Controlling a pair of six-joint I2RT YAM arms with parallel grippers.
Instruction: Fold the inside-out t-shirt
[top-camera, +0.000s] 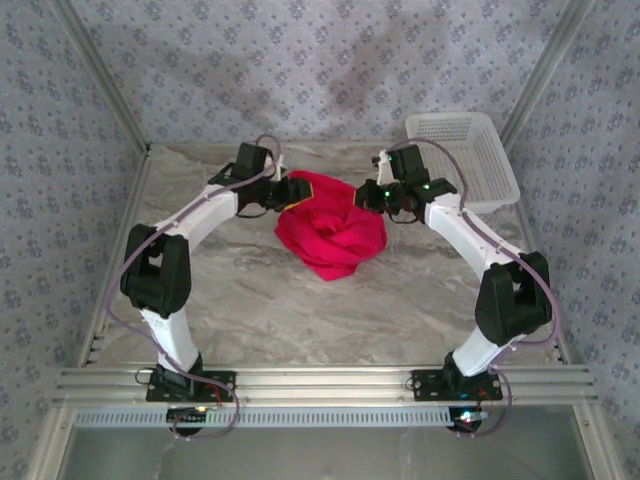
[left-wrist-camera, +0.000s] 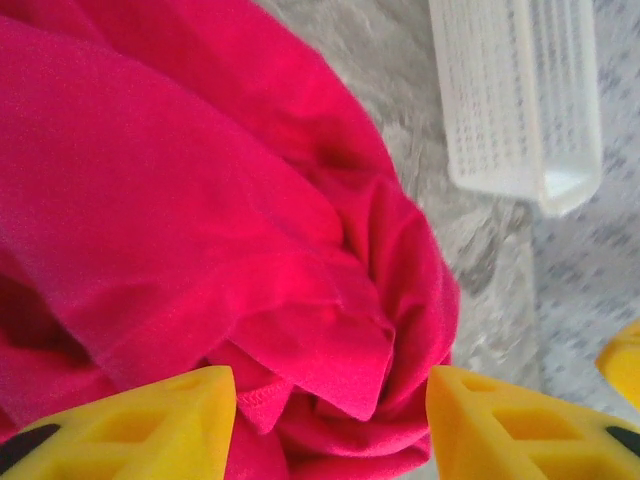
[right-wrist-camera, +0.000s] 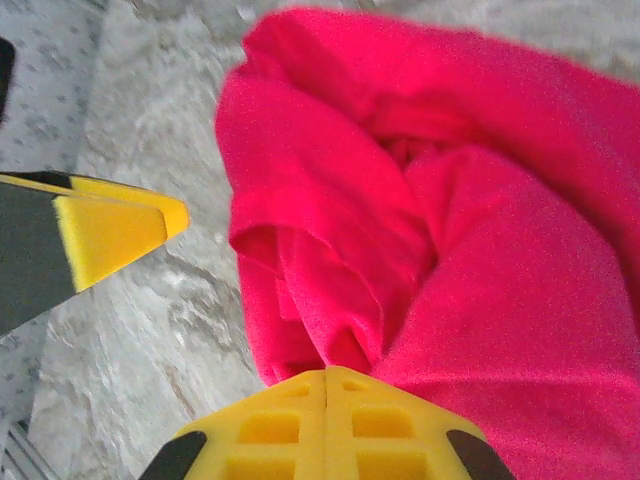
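Note:
The inside-out t-shirt (top-camera: 335, 230) is a bright red crumpled heap on the marble table, past its middle. My left gripper (top-camera: 280, 192) sits at the heap's far left edge. In the left wrist view the left gripper (left-wrist-camera: 330, 430) is open, and folds of the t-shirt (left-wrist-camera: 200, 200), one with a stitched hem, lie between its yellow fingers (left-wrist-camera: 150, 430). My right gripper (top-camera: 372, 195) is at the heap's far right edge. In the right wrist view the right gripper (right-wrist-camera: 327, 375) has its fingers pressed together, with nothing between them, above the t-shirt (right-wrist-camera: 480, 250).
A white plastic mesh basket (top-camera: 465, 155) stands at the back right corner, close behind the right arm; the basket (left-wrist-camera: 520, 100) also shows in the left wrist view. Bare marble table (top-camera: 260, 310) lies in front of the heap. Patterned walls enclose three sides.

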